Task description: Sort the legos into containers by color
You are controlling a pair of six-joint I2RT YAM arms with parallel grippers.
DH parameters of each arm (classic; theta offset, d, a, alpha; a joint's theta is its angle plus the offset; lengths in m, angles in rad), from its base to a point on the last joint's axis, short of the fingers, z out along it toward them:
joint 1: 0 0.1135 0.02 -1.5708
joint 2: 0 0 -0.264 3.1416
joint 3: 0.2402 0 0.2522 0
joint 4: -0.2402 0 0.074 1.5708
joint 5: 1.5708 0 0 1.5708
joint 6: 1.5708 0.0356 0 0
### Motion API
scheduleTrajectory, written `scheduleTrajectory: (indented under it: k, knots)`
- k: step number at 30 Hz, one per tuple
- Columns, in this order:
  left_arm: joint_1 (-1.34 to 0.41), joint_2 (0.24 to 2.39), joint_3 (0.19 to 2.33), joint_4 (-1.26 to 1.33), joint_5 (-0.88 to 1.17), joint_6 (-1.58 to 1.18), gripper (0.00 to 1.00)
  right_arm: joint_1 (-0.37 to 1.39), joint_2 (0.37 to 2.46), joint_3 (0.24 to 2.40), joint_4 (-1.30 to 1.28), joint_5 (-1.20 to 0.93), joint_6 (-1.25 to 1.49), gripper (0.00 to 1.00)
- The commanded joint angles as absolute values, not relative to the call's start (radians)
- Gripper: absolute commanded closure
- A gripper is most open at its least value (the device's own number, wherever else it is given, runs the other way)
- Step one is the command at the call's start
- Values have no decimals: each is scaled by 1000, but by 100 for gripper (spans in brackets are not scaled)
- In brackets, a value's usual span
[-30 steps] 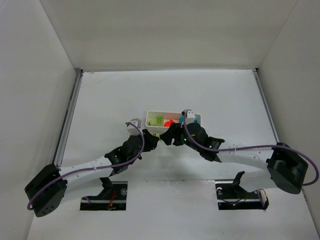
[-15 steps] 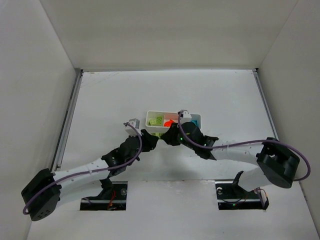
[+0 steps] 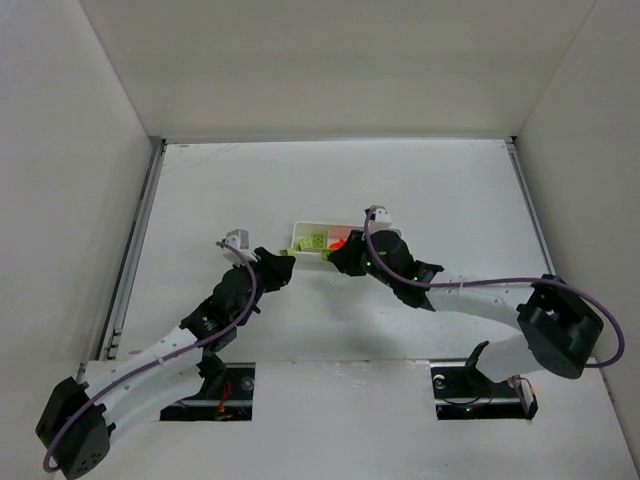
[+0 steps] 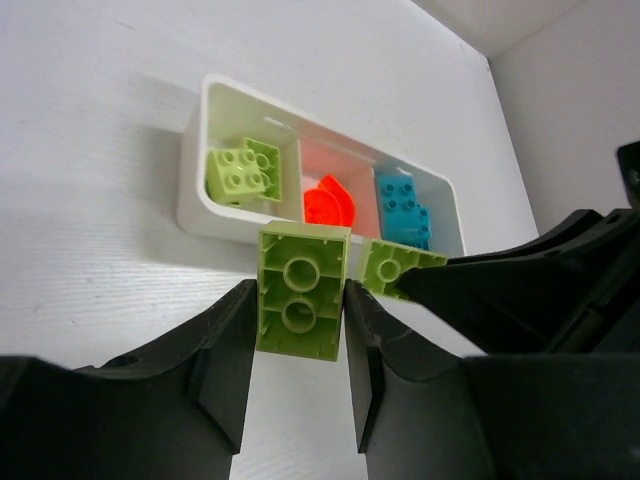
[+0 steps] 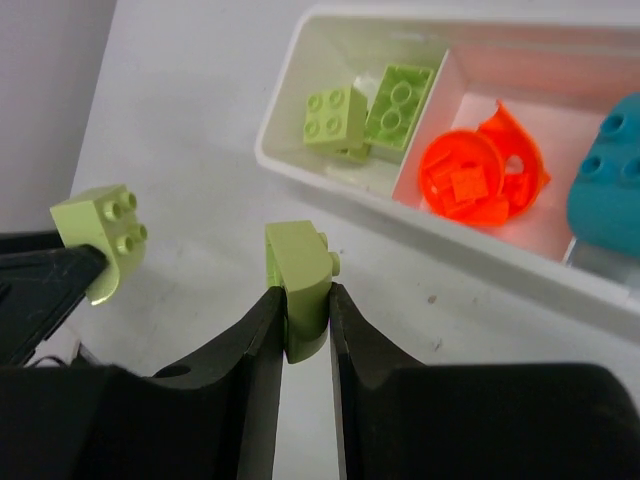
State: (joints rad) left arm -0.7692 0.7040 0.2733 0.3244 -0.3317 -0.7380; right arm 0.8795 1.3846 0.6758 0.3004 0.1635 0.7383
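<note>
The white tray holds yellow-green legos in its left container, orange-red ones in the middle and cyan-blue ones on the right. My left gripper is shut on a yellow-green brick just in front of the tray. Close beside it, my right gripper is shut on a small curved yellow-green lego, held off the table near the tray's front wall. In the top view the left gripper is at the tray's near left corner, the right one further right along its front.
White walls close in the table on three sides, with a metal rail along the left edge. The two arm bases sit at the near edge. The arms' black fingers are clearly apart.
My right gripper has shut on the small yellow-green lego and shifted a little toward the tray. The left arm has swung back to the left with its brick still held.
</note>
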Motion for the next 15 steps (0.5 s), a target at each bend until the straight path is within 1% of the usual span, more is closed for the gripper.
scheduleTrajectory:
  k: [1, 8, 15]
  knots:
    - [-719, 707, 281, 301, -331, -730, 81, 852, 1448, 800, 318, 189, 669, 74]
    - [-716, 776, 295, 360, -331, -701, 81, 828, 1614, 968, 262, 202, 618, 74]
    - [-708, 799, 290, 394, -315, -680, 81, 828, 1710, 1069, 189, 296, 546, 73]
